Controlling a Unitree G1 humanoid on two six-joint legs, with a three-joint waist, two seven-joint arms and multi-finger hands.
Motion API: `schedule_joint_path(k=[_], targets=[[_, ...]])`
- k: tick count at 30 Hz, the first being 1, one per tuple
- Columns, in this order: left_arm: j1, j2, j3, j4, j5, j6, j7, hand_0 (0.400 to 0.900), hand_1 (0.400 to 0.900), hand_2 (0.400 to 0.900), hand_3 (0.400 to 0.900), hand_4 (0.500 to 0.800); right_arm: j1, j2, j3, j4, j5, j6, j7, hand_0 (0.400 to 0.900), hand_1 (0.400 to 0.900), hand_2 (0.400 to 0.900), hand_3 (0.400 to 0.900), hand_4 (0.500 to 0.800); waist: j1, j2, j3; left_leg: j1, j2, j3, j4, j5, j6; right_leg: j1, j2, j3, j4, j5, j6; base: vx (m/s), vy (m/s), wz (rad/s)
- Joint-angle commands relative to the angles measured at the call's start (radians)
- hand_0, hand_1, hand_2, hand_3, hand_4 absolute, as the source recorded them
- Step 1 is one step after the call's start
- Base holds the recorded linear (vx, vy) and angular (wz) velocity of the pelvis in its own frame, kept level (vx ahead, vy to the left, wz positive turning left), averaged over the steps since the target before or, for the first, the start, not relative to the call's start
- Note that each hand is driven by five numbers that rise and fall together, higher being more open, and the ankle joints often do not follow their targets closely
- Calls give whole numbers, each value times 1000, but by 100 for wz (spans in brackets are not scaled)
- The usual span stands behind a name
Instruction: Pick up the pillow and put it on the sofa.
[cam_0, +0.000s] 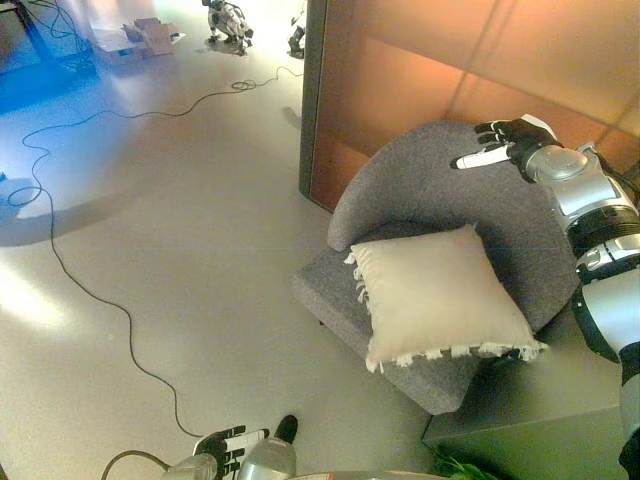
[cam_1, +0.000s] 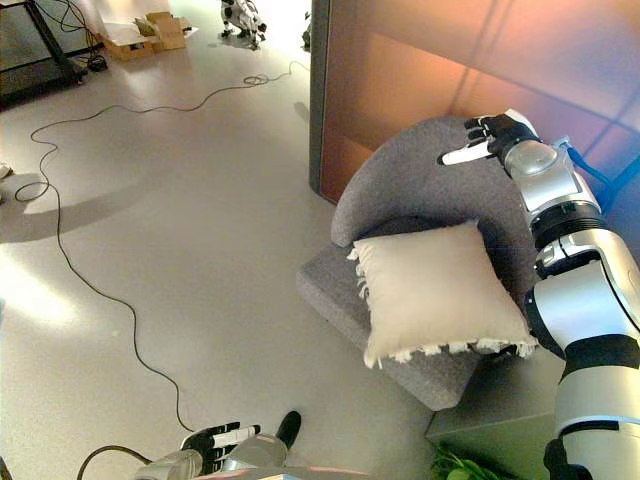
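Note:
A beige pillow (cam_0: 436, 296) with fringed edges lies on the seat of the grey sofa chair (cam_0: 420, 180), leaning against its curved back. My right hand (cam_0: 497, 143) hovers over the top of the sofa's back, above and behind the pillow, with its fingers stretched out and holding nothing. Low at the bottom edge, near the floor, my left hand (cam_0: 227, 447) shows with relaxed fingers, empty and far from the pillow.
A tall brown panel wall (cam_0: 420, 70) stands right behind the sofa. A grey block (cam_0: 540, 410) sits beside the sofa at the lower right. A long black cord (cam_0: 90, 290) snakes over the floor. Cardboard boxes (cam_0: 135, 40) lie at the far back.

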Motion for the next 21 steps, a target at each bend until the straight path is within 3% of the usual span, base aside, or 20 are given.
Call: schedule_joint_path(k=[1, 7, 12, 15, 21], targets=[[38, 22, -115, 62, 59, 6, -16, 900, 900, 900, 900, 800, -113, -50, 38, -56, -13, -48, -68, 900, 900, 900, 900, 800, -21, -19, -84, 78, 6, 76, 4, -159, -30, -62, -1, 25, 52, -7, 4, -48, 21, -23], [19, 18, -109, 67, 55, 21, -22, 900, 900, 900, 900, 800, 0, -26, -43, -161, 104, -38, -68, 900, 900, 900, 900, 800, -75, -12, -88, 93, 8, 121, 6, -171, -23, -76, -3, 70, 59, -2, 9, -67, 22, -30], [7, 1, -93, 65, 53, 26, -27, 900, 900, 900, 900, 800, 238, 45, -153, -319, 135, -62, -95, 900, 900, 900, 900, 800, -130, 2, -83, 106, 14, 166, 3, -182, -15, -90, -2, 113, 63, 4, 13, -73, 19, -40], [-1, -9, -80, 66, 42, 21, -27, 900, 900, 900, 900, 800, 445, 127, -210, -463, 186, -67, -137, 900, 900, 900, 900, 800, -180, 10, -74, 115, 22, 207, 1, -191, -10, -103, 1, 147, 67, 8, 17, -73, 7, -41], [-11, -48, -63, 66, 21, 2, -2, 900, 900, 900, 900, 800, 804, 319, -265, -516, 178, -136, -191, 900, 900, 900, 900, 800, -248, 25, -69, 131, 28, 257, 3, -205, -3, -115, 5, 199, 77, 8, 21, -37, 10, -30]])
